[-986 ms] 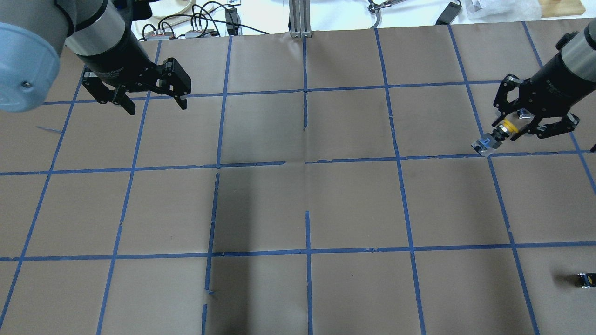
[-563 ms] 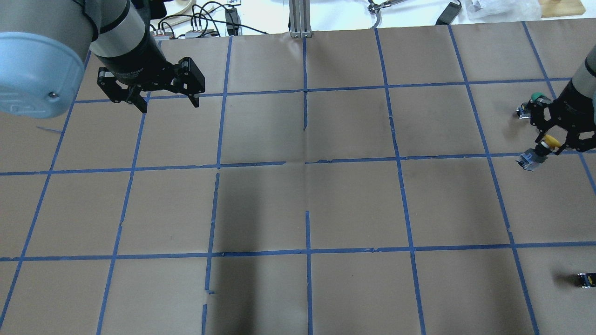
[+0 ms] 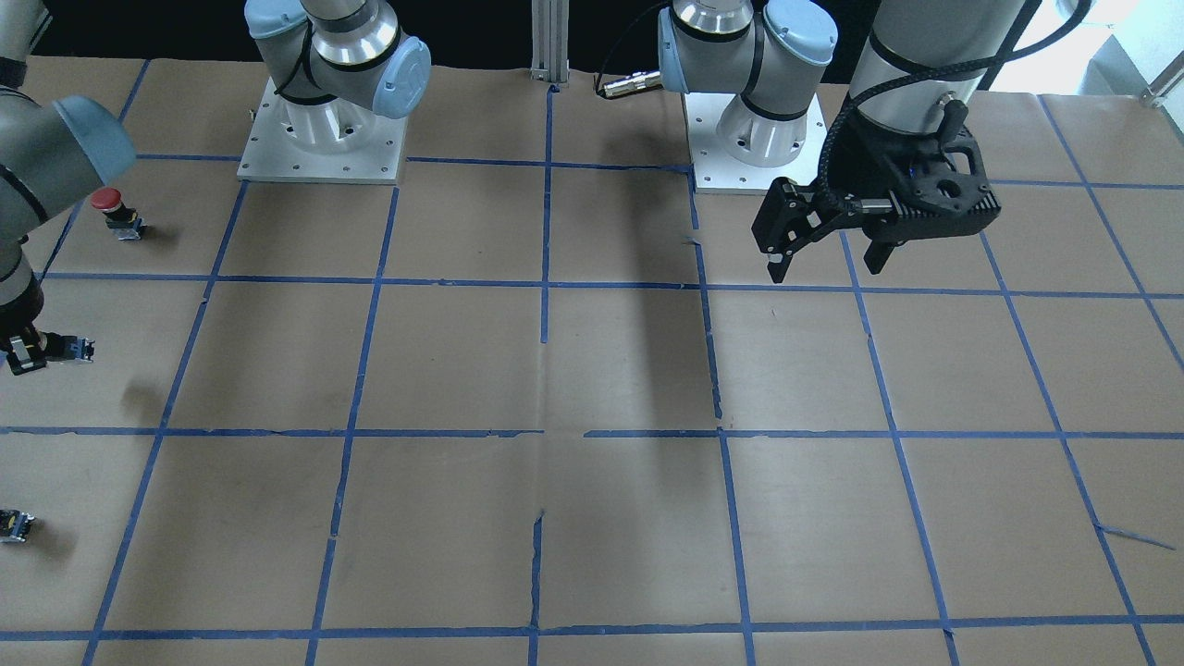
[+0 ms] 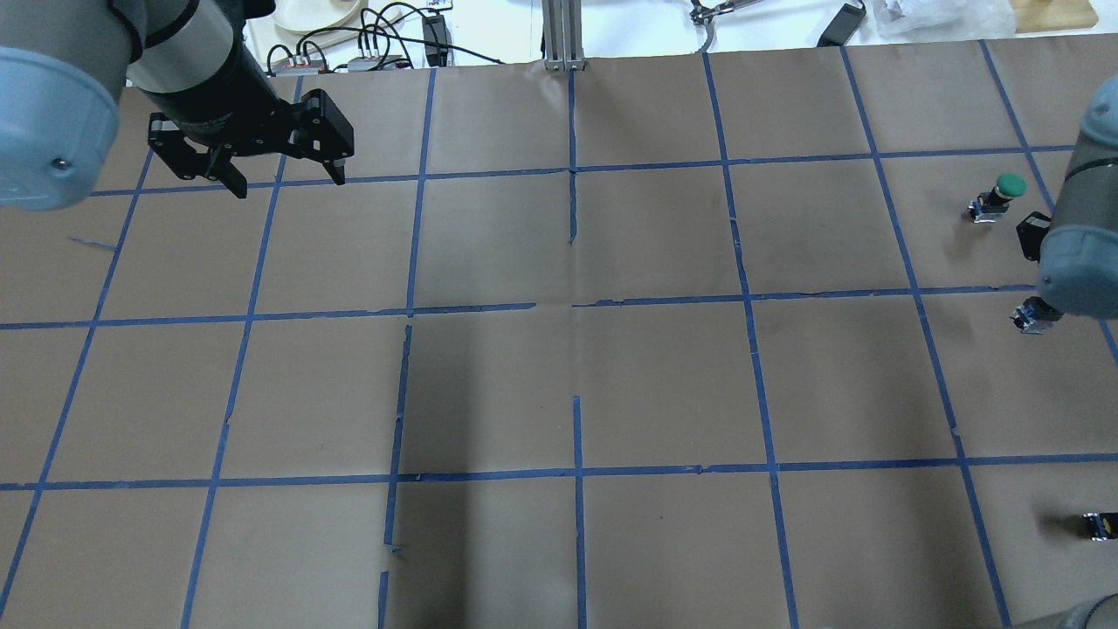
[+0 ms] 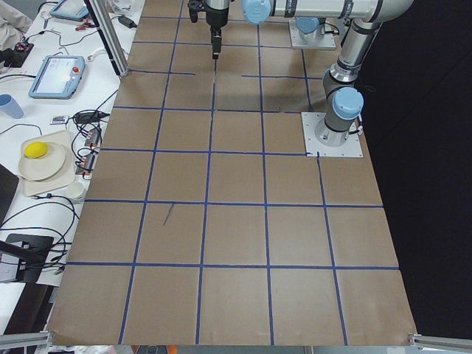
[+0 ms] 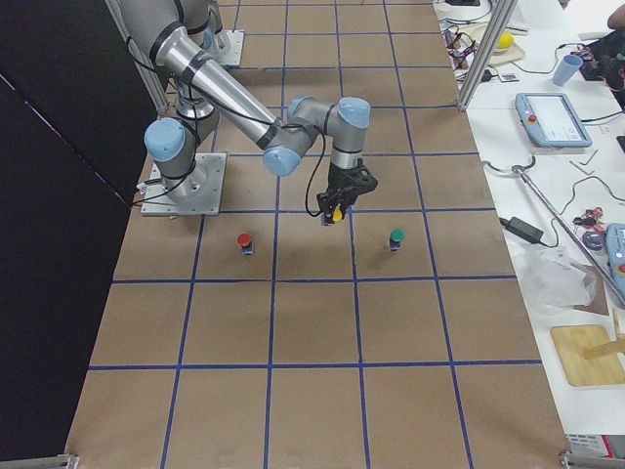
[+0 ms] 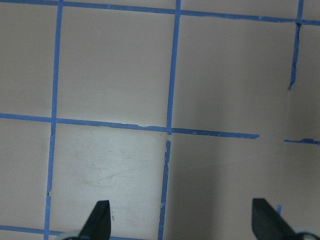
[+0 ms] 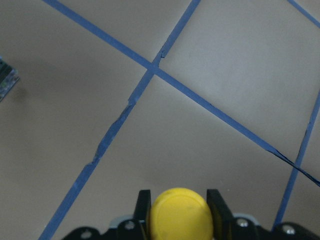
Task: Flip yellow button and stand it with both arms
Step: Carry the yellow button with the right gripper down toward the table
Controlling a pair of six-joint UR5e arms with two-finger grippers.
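Left hand (image 4: 286, 181) hangs open high over the worktop's left half; right hand (image 6: 337, 207), near the right edge, clamps the yellow button (image 8: 179, 210).

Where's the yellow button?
The yellow button is in the right pincer; the exterior right view shows it between the red button and green button.

Brown table (image 4: 664, 384), blue tape grid (image 4: 576, 472) — red button (image 3: 109, 202); green button (image 4: 1000, 194); small black part (image 4: 1099, 524).

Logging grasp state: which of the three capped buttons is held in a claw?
The yellow button, clamped at its cap by the right claw. The red button and the green button stand untouched on the table.
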